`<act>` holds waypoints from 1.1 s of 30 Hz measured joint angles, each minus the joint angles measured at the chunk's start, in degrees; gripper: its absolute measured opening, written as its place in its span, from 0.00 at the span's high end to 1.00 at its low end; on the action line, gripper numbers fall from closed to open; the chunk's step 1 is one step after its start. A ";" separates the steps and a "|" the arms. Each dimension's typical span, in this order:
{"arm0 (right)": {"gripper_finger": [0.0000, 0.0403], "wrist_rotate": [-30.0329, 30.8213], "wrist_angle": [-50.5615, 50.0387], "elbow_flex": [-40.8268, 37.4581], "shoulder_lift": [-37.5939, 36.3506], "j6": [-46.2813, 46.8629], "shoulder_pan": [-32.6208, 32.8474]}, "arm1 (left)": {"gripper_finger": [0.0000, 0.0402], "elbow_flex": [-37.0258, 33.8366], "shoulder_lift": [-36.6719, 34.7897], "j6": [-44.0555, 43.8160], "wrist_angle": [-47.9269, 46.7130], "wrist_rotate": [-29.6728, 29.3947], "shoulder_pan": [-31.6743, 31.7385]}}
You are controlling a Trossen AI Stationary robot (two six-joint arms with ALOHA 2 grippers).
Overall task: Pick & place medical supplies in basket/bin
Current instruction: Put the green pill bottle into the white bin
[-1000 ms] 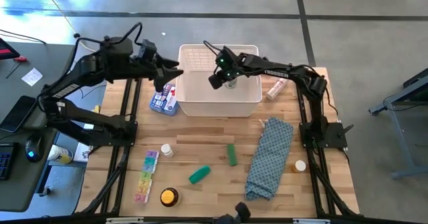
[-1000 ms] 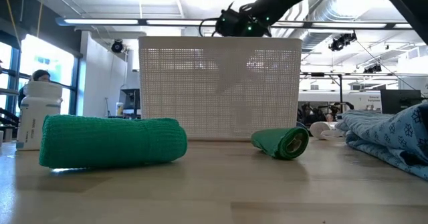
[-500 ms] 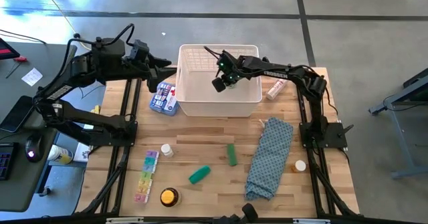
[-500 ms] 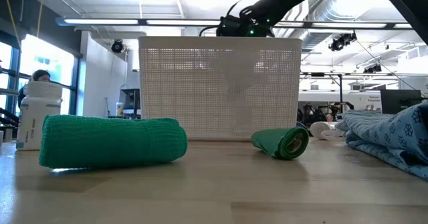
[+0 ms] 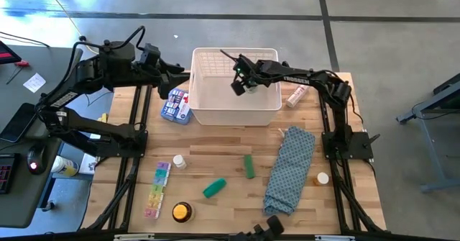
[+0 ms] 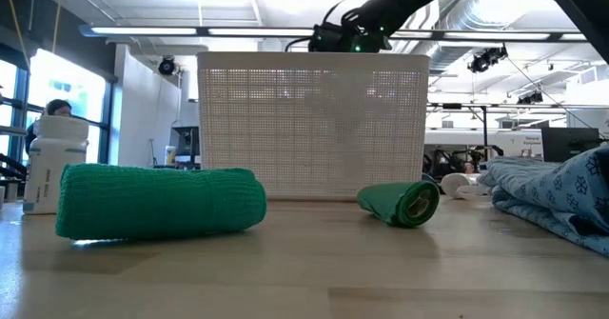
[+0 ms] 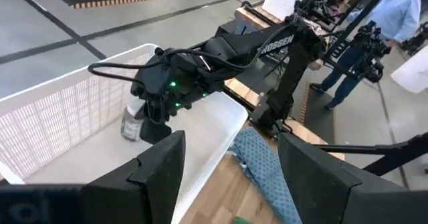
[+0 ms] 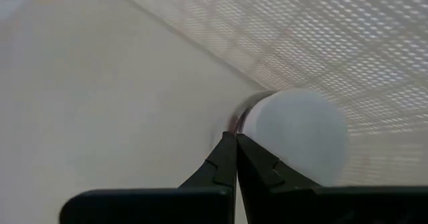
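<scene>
My right gripper [image 5: 239, 88] hangs inside the white basket [image 5: 205, 111], its fingers pressed together and empty. Just beside their tips stands a bottle [image 7: 132, 120] with a round white cap [image 8: 295, 136], near the basket's lattice wall. Its label is too blurred to read. On my right arm [image 7: 267, 45] white letters show, but part is hidden. My left gripper [image 5: 180, 75] waits at the basket's left side, fingers apart and empty, above the blue-white pack [image 5: 175, 107].
</scene>
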 joint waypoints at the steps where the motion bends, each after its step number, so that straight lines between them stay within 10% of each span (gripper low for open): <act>1: 1.00 0.67 -0.35 0.00 0.00 0.00 0.00 | 0.33 -0.01 0.00 -0.13 -0.10 0.01 0.00; 19: 1.00 5.86 -4.42 0.02 -0.02 1.03 -1.40 | 0.33 -0.02 0.00 -1.86 -1.44 0.12 -0.02; 33: 1.00 -2.98 2.84 0.03 2.75 1.63 0.02 | 0.33 0.00 0.00 -1.82 -1.52 0.14 0.00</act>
